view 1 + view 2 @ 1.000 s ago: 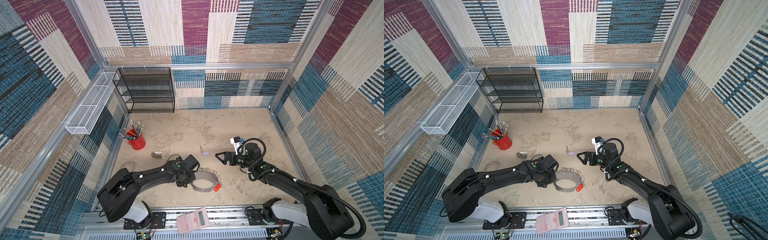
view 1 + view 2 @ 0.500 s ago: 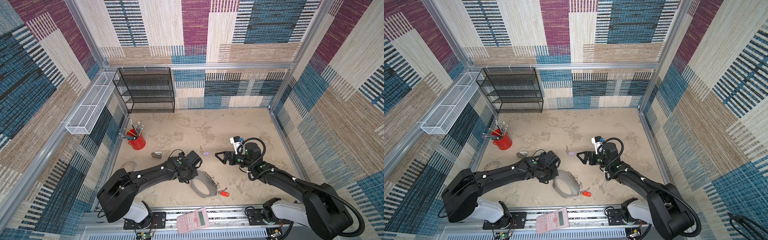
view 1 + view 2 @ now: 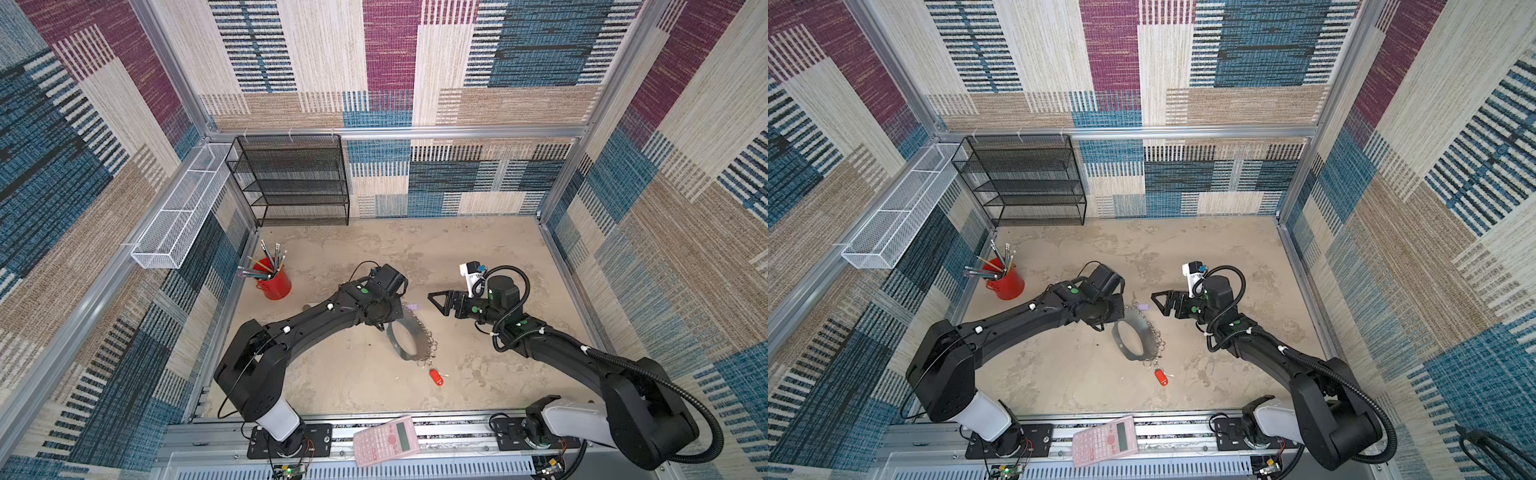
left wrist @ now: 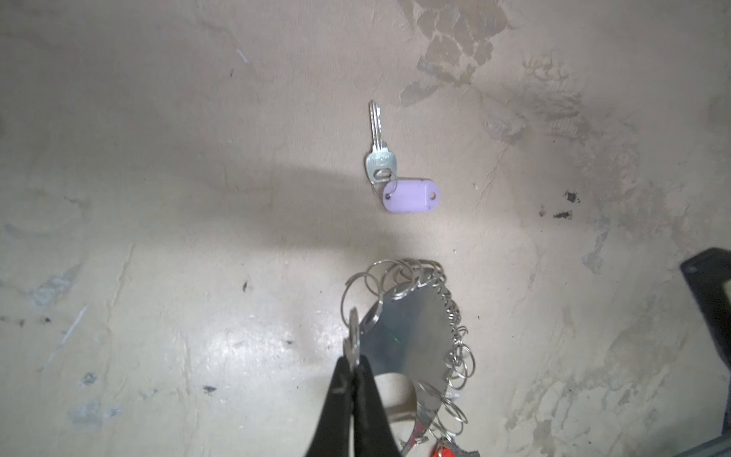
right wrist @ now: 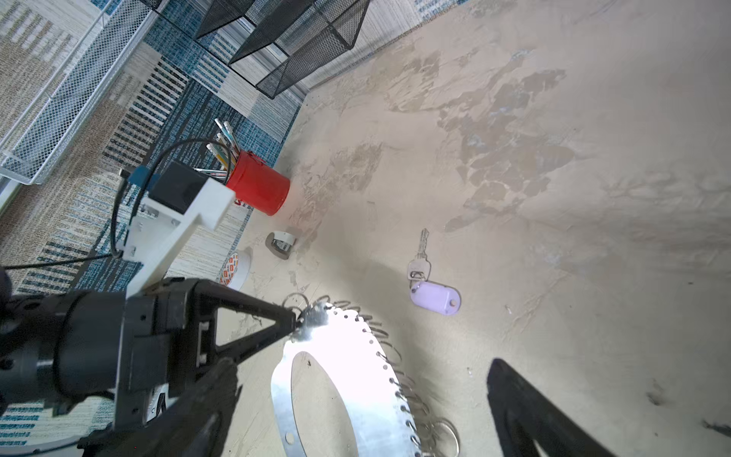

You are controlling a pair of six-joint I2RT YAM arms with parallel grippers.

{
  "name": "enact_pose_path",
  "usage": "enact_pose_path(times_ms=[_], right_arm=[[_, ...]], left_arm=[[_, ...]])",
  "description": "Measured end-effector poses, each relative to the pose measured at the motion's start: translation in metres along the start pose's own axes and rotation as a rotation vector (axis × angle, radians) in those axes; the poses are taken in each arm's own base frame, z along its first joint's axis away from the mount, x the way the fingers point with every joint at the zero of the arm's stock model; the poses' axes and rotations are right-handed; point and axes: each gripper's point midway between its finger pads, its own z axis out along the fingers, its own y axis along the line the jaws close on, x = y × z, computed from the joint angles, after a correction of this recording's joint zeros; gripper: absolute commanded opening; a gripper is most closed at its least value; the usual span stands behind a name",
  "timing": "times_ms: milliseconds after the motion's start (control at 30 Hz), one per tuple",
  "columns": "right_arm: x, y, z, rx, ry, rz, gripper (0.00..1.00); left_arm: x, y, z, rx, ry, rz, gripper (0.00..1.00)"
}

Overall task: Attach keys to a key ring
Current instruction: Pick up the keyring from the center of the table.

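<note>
My left gripper was pinched fully together on the key ring, biting the rim at one end of the grey band, right among the silver split rings. That end looked tipped up off the table. The other end, nearer the robot's base, sat low. The band curved into a loop with the rings fringing its outer edge.

The red key lay flat on the table at that low end, touching the last rings. It looked linked to them, though I couldn't confirm the join.

The lilac key lay loose on the table just beyond the gripped end, apart from the band. Its metal blade pointed away from the left gripper and its tag lay crosswise.

My right gripper stood wide open with nothing in it. It hovered near the lilac key and the raised end and touched neither.

In both top views a red pencil cup stood well off toward the left wall, a black mesh shelf sat in the far corner, and a pink calculator rested on the front rail.
</note>
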Motion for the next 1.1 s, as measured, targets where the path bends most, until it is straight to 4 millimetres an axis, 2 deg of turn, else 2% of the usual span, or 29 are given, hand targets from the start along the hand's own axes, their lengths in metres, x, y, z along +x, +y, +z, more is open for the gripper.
enact_pose_path(times_ms=[167, 333, 500, 700, 933, 1100], right_arm=[[-0.010, 0.008, -0.001, -0.023, -0.027, -0.018, 1.00], [-0.034, 0.028, -0.007, -0.065, -0.093, -0.062, 1.00], [-0.061, 0.053, -0.021, -0.109, -0.176, -0.157, 1.00], [-0.068, 0.061, -0.033, -0.107, -0.219, -0.246, 0.99], [-0.061, 0.084, -0.051, -0.201, -0.234, -0.329, 0.83], [-0.068, 0.101, -0.059, -0.254, -0.252, -0.372, 0.79]], left_arm=[[-0.018, -0.036, -0.027, 0.184, -0.019, 0.123, 0.00], [-0.034, -0.072, -0.062, 0.348, -0.062, 0.275, 0.00], [-0.038, -0.095, -0.091, 0.449, -0.103, 0.431, 0.00], [-0.041, -0.100, -0.118, 0.482, -0.172, 0.577, 0.00], [-0.048, -0.096, -0.138, 0.493, -0.250, 0.691, 0.00], [-0.037, -0.093, -0.147, 0.554, -0.331, 0.796, 0.00]])
